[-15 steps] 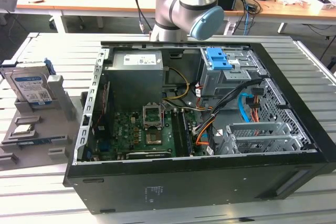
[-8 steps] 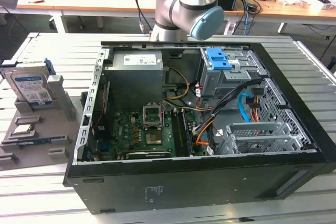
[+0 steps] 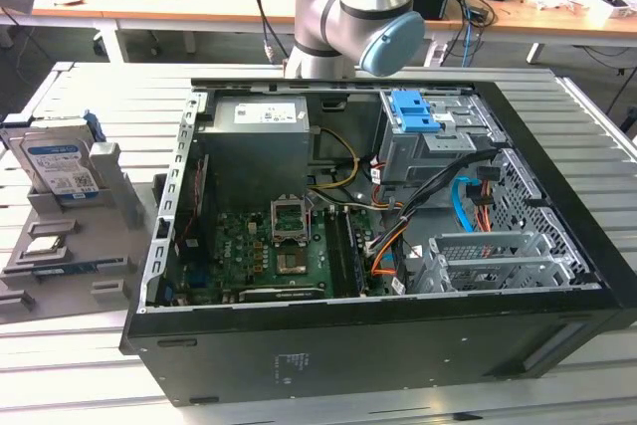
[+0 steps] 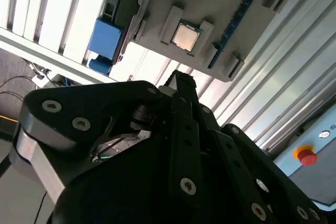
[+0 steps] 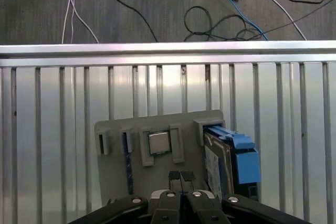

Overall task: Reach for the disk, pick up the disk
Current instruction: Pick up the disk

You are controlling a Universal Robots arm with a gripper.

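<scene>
A robot arm [image 3: 360,7] is rising at the top centre of the exterior view, behind an open black computer case [image 3: 398,330] lying on a slatted metal table [image 3: 109,92]. Inside the case, toward the upper right, a blue caddy [image 3: 413,111] is sitting on a drive cage. At the exterior view's left, a grey holder [image 3: 117,191] is resting on the table, and the disk [image 3: 55,161] is standing on edge in it, its white-and-blue label facing the camera. A small square chip [image 3: 45,246] is lying in the holder, lower in the frame than the disk. The first wrist view is looking straight down on the same holder [image 5: 157,121]: the gripper [image 5: 181,176] is hovering over it with its two fingertips pressed together and holding nothing, near the chip [image 5: 159,142] and apart from the disk [image 5: 219,163], which is standing edge-up beside it with a blue rail [image 5: 245,163] along its side. The second wrist view is looking past the black gripper [image 4: 181,82] at the chip [image 4: 185,36] and the blue rail [image 4: 105,40], and a red button [image 4: 306,156] is showing beyond the table
</scene>
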